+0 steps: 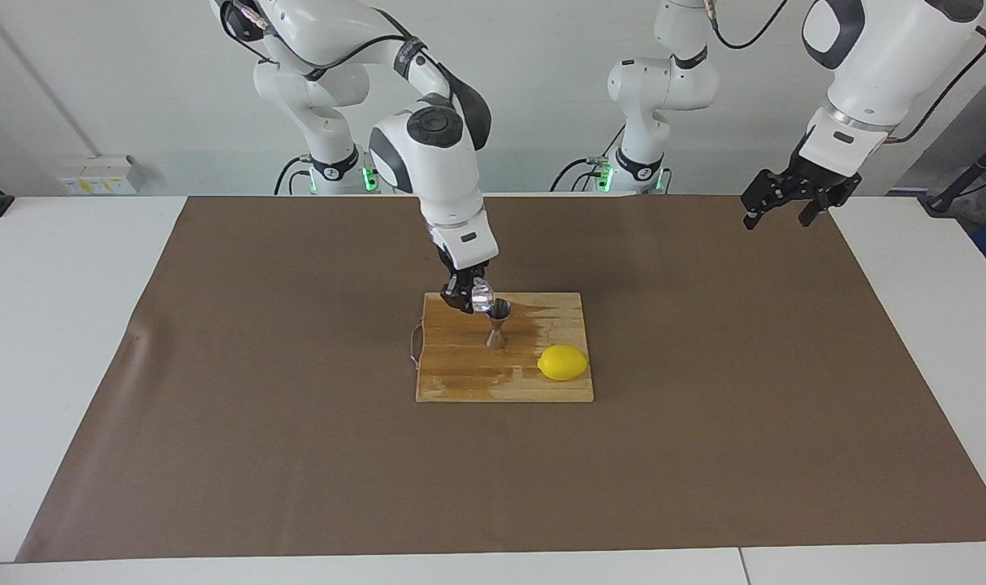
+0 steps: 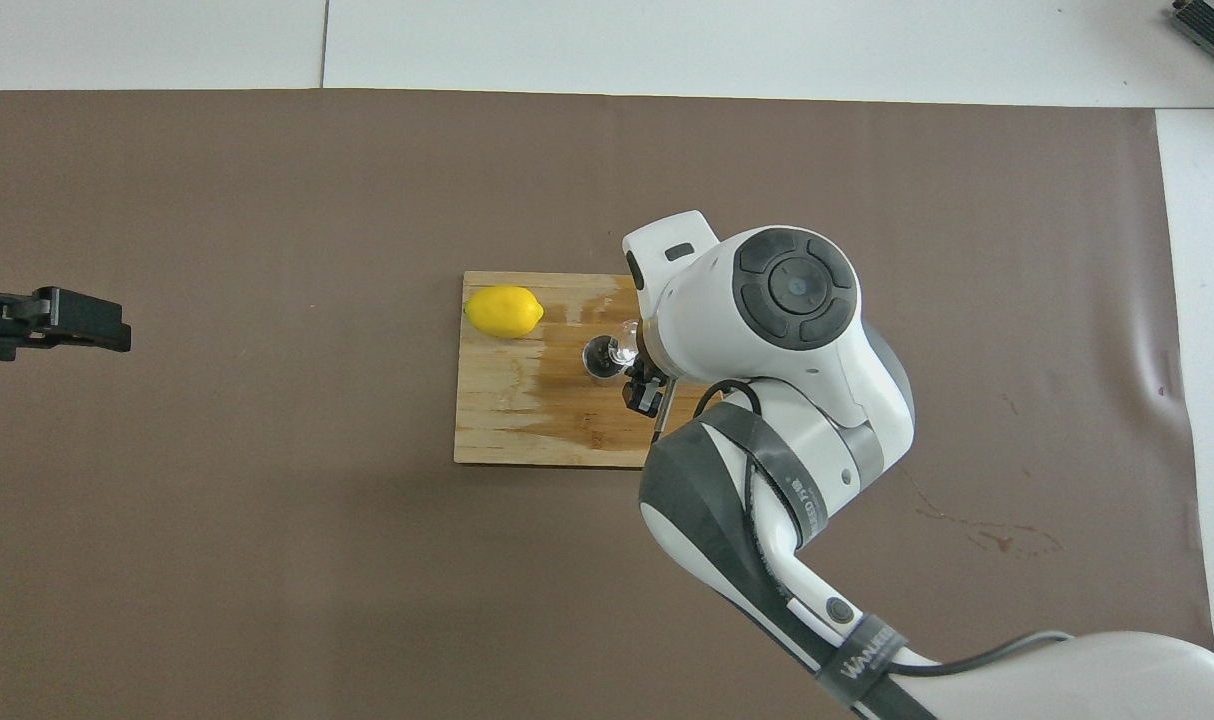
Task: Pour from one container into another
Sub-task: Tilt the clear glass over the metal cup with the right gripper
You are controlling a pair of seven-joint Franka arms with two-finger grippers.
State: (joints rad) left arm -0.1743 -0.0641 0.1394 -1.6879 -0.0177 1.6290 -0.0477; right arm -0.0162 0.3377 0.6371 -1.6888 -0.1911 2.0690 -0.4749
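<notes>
My right gripper (image 1: 467,297) (image 2: 635,372) is shut on the small clear glass cup (image 1: 482,295) (image 2: 625,345). The cup is tipped on its side, its mouth at the rim of the steel jigger (image 1: 498,323) (image 2: 600,358). The jigger stands upright on the wooden cutting board (image 1: 460,374) (image 2: 527,420). In the overhead view my right arm's wrist hides most of the cup. My left gripper (image 1: 779,210) (image 2: 77,322) waits open in the air, over the brown mat at the left arm's end of the table.
A yellow lemon (image 1: 563,362) (image 2: 504,310) lies on the board's corner farther from the robots, toward the left arm's end. A brown mat (image 1: 298,455) (image 2: 267,550) covers most of the white table. Dark wet patches mark the board around the jigger.
</notes>
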